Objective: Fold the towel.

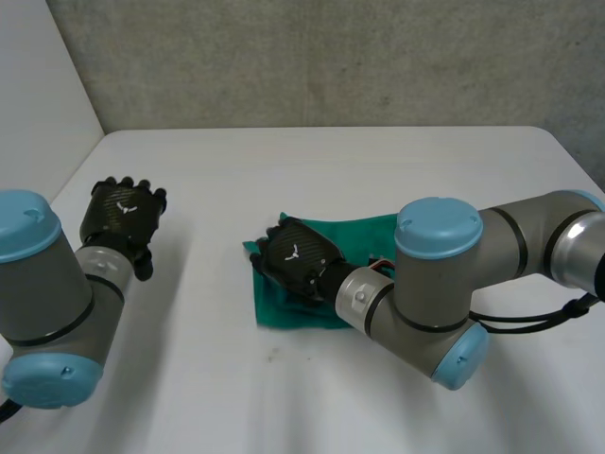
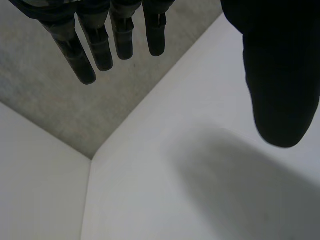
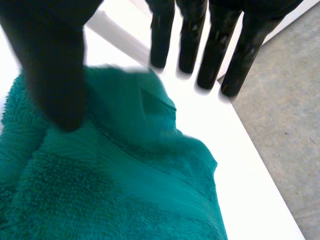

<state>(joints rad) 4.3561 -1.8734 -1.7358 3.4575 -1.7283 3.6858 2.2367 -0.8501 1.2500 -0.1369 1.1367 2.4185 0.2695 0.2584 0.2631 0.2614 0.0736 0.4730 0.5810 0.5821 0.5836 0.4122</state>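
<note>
Towel (image 1: 284, 310) sits centre frame in the head view, slightly below middle, lying mostly flat on the bench (image 1: 331, 170), folded over. Right robot hand (image 1: 298, 257) is over the towel's left part, arm coming in from the right of frame. Right wrist view: towel (image 3: 125, 190) lies under the palm, its edge stops short of the fingertips, fingers (image 3: 210, 50) straight and apart over bare bench, thumb (image 3: 55, 60) spread off to the side above the cloth, so nothing is clamped. Can't tell if the thumb tip touches the pile. Left robot hand (image 1: 121, 219) is at the left of frame, well apart from the towel; its wrist view shows fingers (image 2: 100, 45) straight and thumb apart over bare bench, holding nothing. My read: a grasp at the left edge is being set up, fold not finished. Next move needs the right fingers to close on that edge, then carry it across without dragging the whole towel.
</note>
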